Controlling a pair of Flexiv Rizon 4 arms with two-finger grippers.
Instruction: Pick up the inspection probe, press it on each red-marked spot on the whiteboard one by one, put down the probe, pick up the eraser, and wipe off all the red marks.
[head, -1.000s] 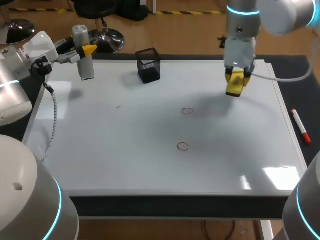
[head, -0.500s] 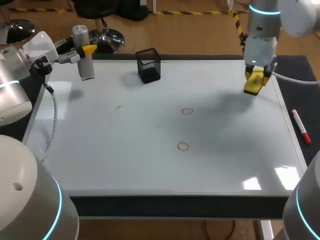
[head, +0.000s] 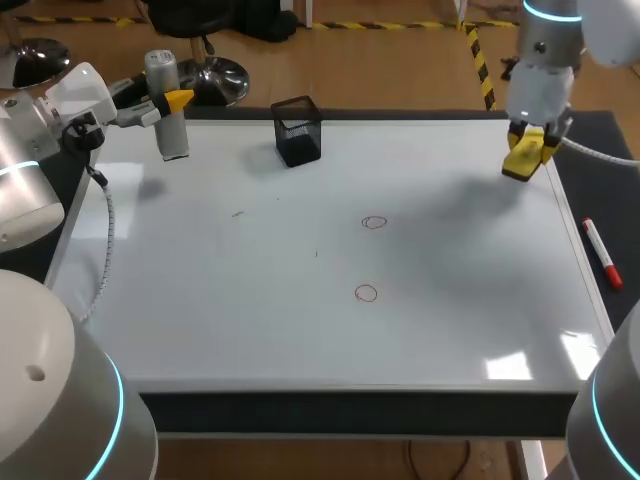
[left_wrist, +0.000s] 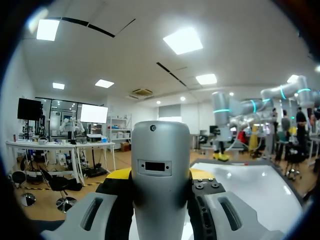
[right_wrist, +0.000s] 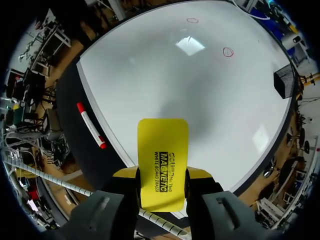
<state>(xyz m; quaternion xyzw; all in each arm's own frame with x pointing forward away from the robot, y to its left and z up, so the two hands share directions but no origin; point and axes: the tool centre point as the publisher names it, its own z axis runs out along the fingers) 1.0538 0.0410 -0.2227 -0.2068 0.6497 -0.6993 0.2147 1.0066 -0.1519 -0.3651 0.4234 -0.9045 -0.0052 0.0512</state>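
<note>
The left gripper (head: 170, 103) is clamping the inspection probe (head: 170, 120), a grey cylinder standing upright over the far left corner of the whiteboard (head: 250, 300). In the left wrist view the probe (left_wrist: 160, 165) is sitting between the two yellow-tipped fingers (left_wrist: 117, 176), which are pressing on it from both sides. Whether the probe's lower end is touching the whiteboard cannot be told.

The right gripper (head: 527, 155) is hanging over the far right corner of the whiteboard, just inside its right edge, and is gripping a yellow eraser (head: 524, 160). In the right wrist view the eraser (right_wrist: 163, 160) is sticking out ahead of the gripper (right_wrist: 162, 182), pinched between its fingers.

Two small red marks are showing near the middle of the whiteboard: one circle (head: 374, 222) is lying farther back and the other (head: 366, 293) nearer the front edge, well apart from both grippers. A black mesh pen holder (head: 297, 130) is standing on the whiteboard near its far edge, between the two grippers and closer to the probe. A red marker (head: 602, 252) is lying on the dark mat just beside the whiteboard's right edge.
</note>
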